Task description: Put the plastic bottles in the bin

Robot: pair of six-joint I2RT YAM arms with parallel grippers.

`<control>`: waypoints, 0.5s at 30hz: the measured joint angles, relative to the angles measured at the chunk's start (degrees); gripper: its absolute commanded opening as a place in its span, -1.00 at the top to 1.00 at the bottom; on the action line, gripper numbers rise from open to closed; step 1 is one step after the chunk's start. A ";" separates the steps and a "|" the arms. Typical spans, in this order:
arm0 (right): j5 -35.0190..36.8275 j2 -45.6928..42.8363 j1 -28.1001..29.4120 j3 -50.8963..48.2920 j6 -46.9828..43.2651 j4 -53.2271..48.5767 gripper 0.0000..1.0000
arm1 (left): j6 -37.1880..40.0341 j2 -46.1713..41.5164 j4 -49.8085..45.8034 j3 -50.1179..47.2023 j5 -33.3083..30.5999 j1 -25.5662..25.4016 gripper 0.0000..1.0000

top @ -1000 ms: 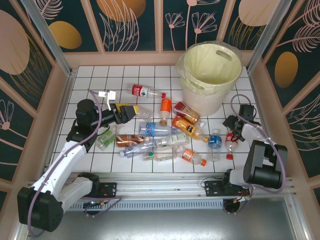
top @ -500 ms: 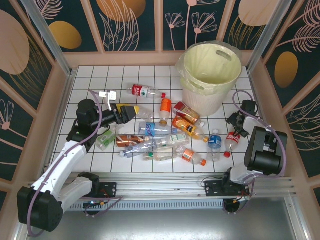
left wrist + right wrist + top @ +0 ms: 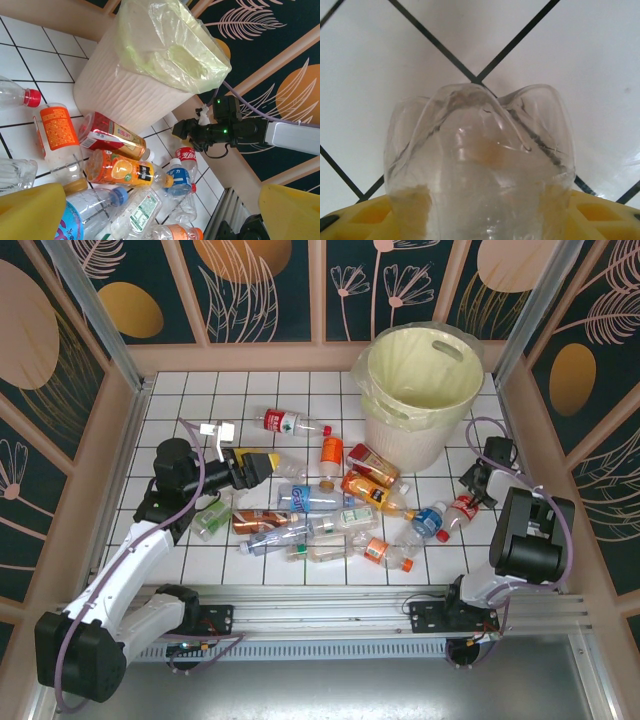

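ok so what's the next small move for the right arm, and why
Probably close the right gripper firmly on the red-label bottle before any lift. In the right wrist view the bottle's clear base sits between the yellow fingers, but whether they grip it firmly can't be told. The bin stands close by, so a secure hold is what is missing.

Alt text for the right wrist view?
Base of a clear bottle, seen end-on and close up, gripped between the yellow jaws of the right gripper at the bottom edge. Behind it, a white tiled table with dark grout lines.
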 measured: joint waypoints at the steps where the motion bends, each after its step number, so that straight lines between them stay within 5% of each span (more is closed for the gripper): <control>1: 0.61 -0.66 0.00 0.00 -0.15 -0.02 -0.15 | 0.02 0.02 -0.07 0.00 0.00 0.00 -0.97; 9: 6.36 -13.00 0.92 0.13 -1.57 -0.24 -0.09 | 0.52 1.31 -0.83 0.52 -0.26 -0.70 -0.97; 15: 11.85 -21.94 6.93 2.21 -3.19 -2.05 -0.07 | 1.44 4.15 -2.62 2.27 -0.42 -2.01 -0.97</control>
